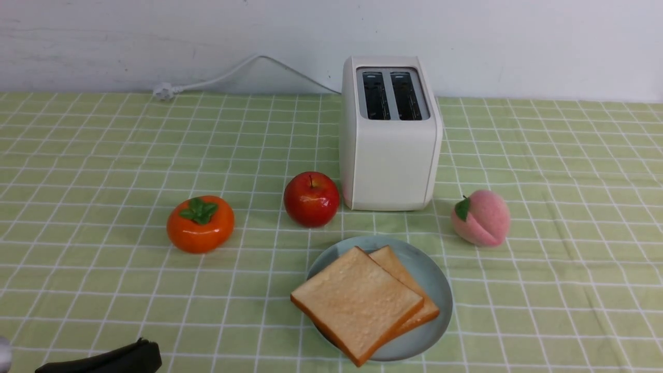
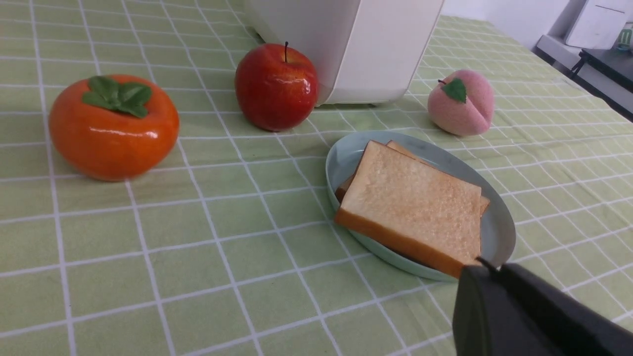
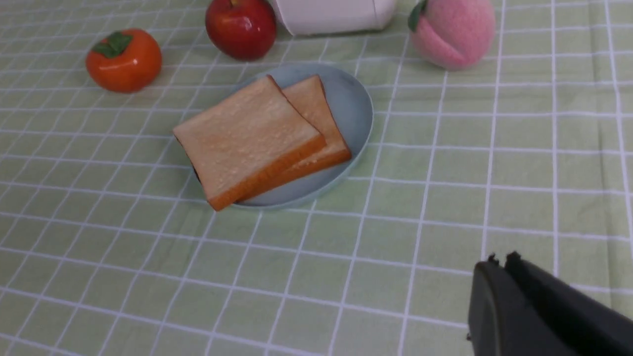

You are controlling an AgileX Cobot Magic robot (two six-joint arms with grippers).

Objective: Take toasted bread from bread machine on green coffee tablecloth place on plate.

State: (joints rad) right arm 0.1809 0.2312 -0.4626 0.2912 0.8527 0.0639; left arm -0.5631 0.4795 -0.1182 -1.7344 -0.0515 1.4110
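Two slices of toasted bread lie overlapped on the pale blue-green plate (image 1: 436, 282); the top slice (image 1: 357, 303) overhangs the near rim and half covers the lower slice (image 1: 394, 263). Behind the plate stands the white bread machine (image 1: 391, 155) with both dark slots empty. All of it rests on the green coffee tablecloth (image 1: 103, 155). My left gripper (image 1: 103, 358) hovers at the near left corner, shut and empty, its tip (image 2: 487, 268) close to the plate (image 2: 497, 232) in the left wrist view. Out of the front view, my right gripper (image 3: 499, 259) hangs shut and empty, apart from the plate (image 3: 352, 99).
An orange persimmon (image 1: 200, 224) sits left of the plate, a red apple (image 1: 311, 199) stands by the toaster's left front corner, and a pink peach (image 1: 480, 217) lies to the right. The white cord's plug (image 1: 164, 91) lies at the back by the wall.
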